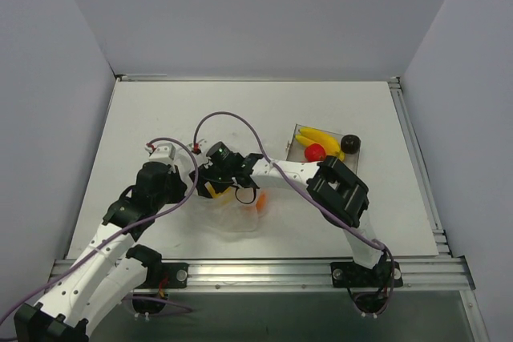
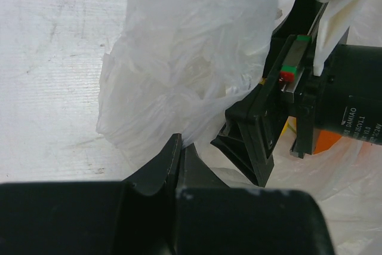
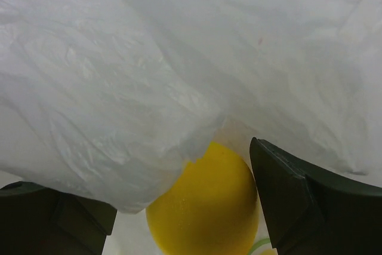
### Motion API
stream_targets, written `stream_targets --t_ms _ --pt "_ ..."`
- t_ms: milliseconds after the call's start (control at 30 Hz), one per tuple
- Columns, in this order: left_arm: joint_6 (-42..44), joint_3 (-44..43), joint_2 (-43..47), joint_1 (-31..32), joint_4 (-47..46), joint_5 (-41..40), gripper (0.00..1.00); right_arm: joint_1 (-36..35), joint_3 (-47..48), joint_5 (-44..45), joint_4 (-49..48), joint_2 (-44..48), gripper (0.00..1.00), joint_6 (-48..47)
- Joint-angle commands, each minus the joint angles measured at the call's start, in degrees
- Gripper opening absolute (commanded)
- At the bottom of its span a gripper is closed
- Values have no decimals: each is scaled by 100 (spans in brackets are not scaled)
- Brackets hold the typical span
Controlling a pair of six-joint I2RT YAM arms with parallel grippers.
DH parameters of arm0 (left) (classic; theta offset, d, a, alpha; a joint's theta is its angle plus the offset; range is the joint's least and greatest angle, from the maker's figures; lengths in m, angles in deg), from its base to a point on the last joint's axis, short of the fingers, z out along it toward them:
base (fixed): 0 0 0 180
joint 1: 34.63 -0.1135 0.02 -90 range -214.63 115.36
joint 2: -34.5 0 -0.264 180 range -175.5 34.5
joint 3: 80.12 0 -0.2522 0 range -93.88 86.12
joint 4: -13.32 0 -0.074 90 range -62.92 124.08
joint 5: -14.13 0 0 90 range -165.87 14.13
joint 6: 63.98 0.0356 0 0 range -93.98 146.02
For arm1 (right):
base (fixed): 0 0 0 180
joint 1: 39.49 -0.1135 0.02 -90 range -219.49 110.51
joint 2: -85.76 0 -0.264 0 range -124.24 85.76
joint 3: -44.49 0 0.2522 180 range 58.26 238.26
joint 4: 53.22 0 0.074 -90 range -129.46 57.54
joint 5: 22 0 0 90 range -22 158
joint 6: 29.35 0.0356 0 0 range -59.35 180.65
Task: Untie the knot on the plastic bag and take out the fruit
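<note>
We see the white table with both arms bent in over the plastic bag, which lies crumpled near the table's middle, just in front of the arm bases. We cannot make out the knot in the bunched film. The left gripper has its jaws pressed together on a fold at the bag's lower edge. The right gripper reaches under the film with its jaws spread wide, one on each side of a yellow ball inside the bag. To the right, well apart from the bag, sits a clear box with a banana, a red piece and a dark ball. An orange piece shows at the bag's right side.
</note>
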Motion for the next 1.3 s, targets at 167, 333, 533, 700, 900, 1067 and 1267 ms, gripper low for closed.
stream_targets --t_ms 167,333,533,700,900,1067,1267 --pt "14 -56 -42 23 -275 69 0 10 -241 -124 -122 317 88 69" --pt "14 -56 -51 23 -275 69 0 1 -162 -27 106 617 99 -27" --pt "23 -56 -60 23 -275 69 0 -16 -188 87 344 819 100 -71" --pt "23 -47 -51 23 -284 87 0 -7 -241 166 344 688 98 -89" --pt "32 -47 -33 23 -275 87 0 1 -188 271 520 476 96 -54" --pt "32 -56 -51 23 -293 87 0 -7 -355 465 748 547 96 -28" --pt "40 -47 -86 23 -293 95 0 -7 -452 413 783 494 85 51"
